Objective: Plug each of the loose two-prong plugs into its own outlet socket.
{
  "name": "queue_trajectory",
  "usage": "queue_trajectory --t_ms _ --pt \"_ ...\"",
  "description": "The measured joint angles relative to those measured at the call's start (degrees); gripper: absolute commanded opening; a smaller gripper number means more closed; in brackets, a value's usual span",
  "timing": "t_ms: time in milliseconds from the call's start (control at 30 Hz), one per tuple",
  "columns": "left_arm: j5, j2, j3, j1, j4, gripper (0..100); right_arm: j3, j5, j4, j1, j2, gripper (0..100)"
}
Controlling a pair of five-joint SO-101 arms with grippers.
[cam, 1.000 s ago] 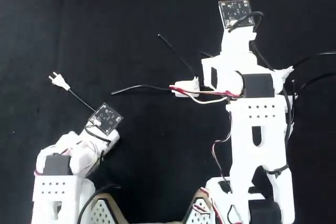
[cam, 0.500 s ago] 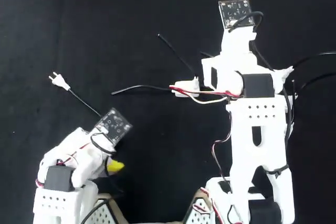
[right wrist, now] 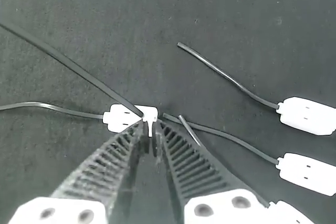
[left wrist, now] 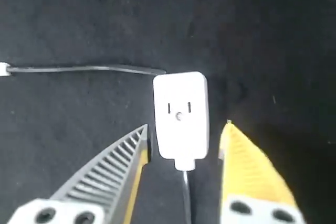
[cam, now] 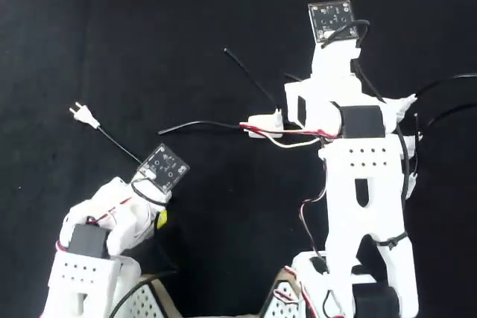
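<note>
On the matte black bench [cam: 186, 35], the left fingers [left wrist: 126, 153], one ribbed grey and one yellow, stand apart on either side of a flat white rectangular socket [left wrist: 180, 114]. The ribbed right fingers [right wrist: 176, 148] pinch a small white plug [right wrist: 148, 113] mid-bench. A loose plug [cam: 83, 115] lies far left.

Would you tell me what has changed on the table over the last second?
The left gripper swung slightly rightward, baring its yellow finger. The right gripper stayed shut on its white plastic plug; the loose white two-prong plug on the black cloth lay still.
</note>
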State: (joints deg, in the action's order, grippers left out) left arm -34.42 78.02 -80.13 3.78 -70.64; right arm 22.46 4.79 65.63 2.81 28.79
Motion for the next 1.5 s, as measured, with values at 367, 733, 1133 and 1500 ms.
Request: queue_trajectory --t_ms 367,733,1133,1500 --pt "8.3 -23.3 12.9 6.0 0.1 15 0.0 0.0 0.0 0.0 0.0 1.8" --pt "8.2 -39.6 15.2 1.8 11.3 15 0.0 0.0 0.0 0.0 0.0 1.8" --pt "3.3 -45.6 15.3 -1.4 14.9 15 0.0 0.0 0.0 0.0 0.0 1.8" --pt "-0.5 -56.4 22.9 -1.5 11.4 15 0.0 0.0 0.0 0.0 0.0 1.8"
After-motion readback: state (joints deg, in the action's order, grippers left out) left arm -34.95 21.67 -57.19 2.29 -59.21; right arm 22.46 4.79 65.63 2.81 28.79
